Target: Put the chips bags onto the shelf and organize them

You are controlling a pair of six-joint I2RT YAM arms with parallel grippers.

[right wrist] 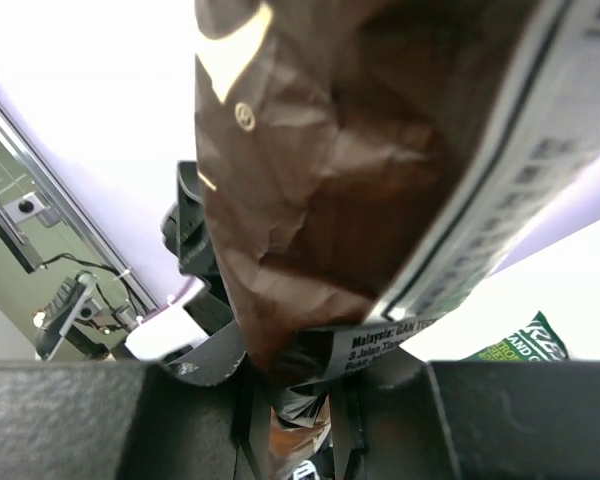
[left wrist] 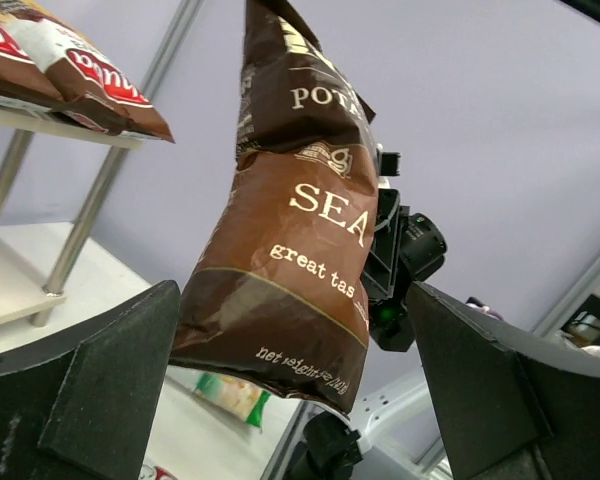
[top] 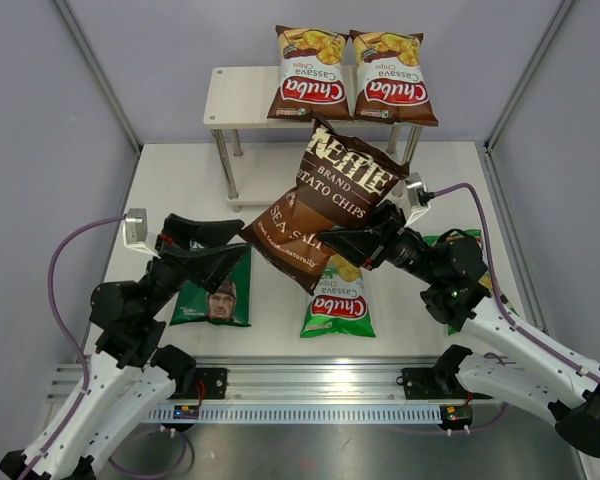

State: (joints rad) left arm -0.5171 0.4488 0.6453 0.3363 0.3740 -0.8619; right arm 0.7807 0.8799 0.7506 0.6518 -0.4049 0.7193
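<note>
A dark brown Kettle sea salt chips bag (top: 330, 195) hangs tilted in the air in front of the shelf (top: 238, 98). My right gripper (top: 327, 239) is shut on its lower right edge; the right wrist view shows the crumpled bag (right wrist: 360, 150) pinched in my right gripper (right wrist: 300, 400). My left gripper (top: 242, 242) stands open by the bag's lower left corner. In the left wrist view the bag (left wrist: 290, 250) hangs between its spread fingers (left wrist: 90, 390) without touching them. Two brown-red Chuba bags (top: 310, 75) (top: 392, 78) lie side by side on the shelf's top board.
On the table lie a dark green bag with a man's face (top: 215, 295) under my left arm, a green Chuba bag (top: 340, 300) in the middle, and another green bag (top: 462, 240) partly under my right arm. Silver shelf legs (top: 225, 165) stand behind the held bag.
</note>
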